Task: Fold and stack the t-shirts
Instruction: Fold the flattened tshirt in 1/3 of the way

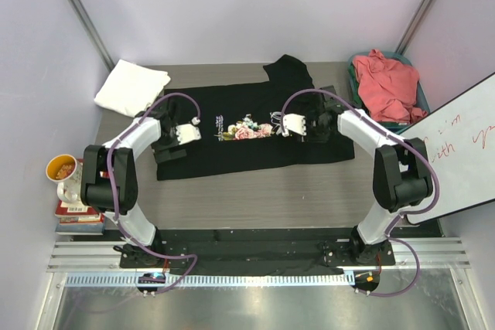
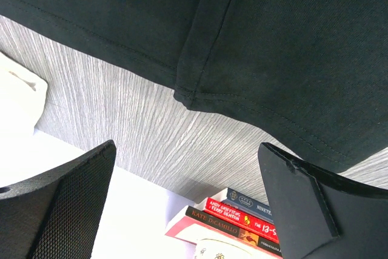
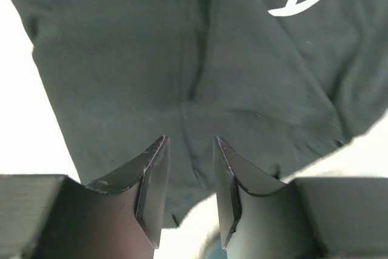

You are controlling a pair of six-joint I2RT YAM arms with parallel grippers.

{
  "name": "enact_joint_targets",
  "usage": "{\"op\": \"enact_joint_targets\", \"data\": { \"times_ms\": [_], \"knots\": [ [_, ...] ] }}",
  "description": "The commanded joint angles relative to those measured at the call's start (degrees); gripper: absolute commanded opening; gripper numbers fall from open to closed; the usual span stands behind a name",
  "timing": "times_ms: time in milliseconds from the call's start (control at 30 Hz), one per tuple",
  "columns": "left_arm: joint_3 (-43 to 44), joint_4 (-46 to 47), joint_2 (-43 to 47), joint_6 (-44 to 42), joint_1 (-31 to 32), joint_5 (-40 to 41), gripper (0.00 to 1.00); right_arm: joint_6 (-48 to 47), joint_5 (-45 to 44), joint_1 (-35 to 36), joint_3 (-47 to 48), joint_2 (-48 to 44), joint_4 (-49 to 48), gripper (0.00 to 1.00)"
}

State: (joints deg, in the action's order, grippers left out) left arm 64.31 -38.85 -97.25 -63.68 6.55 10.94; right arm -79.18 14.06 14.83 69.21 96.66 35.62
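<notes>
On grey table (image 1: 255, 191), pale walls (image 1: 232, 5), black t-shirt (image 1: 232, 156), left claw (image 2: 187, 148) wide apart, right claw (image 3: 190, 142) narrowly apart

We are looking down on grey wood-grain table (image 1: 232, 191), pale lilac walls (image 1: 247, 5) closing in on three sides. Metal struts (image 1: 81, 13) are slanting up at both far corners. Whiteboard (image 1: 464, 144) with red writing is leaning at right. Stack of books (image 1: 79, 218) is sitting at left, cup (image 1: 62, 168) by it. Soft, even light is falling; shiny metal sheet (image 1: 247, 307) is gleaming along near edge.
</notes>
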Motion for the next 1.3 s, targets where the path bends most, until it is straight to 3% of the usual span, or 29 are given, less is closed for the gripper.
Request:
{"op": "enact_joint_targets", "data": {
  "times_ms": [0,667,1267],
  "knots": [
    [-0.07,-0.61,2.59,-0.74,-0.22,0.05,1.0,2.62,1.84,1.08,1.98,2.03,-0.1,0.39],
    [-1.65,-0.61,2.95,0.13,-0.31,0.58,1.0,2.27,0.7,1.43,7.08,10.12,-3.8,0.3],
    [0.28,-0.61,0.4,0.14,-0.22,0.4,1.0,2.01,0.35,1.52,7.17,12.14,-2.92,0.31]
  ]
}}
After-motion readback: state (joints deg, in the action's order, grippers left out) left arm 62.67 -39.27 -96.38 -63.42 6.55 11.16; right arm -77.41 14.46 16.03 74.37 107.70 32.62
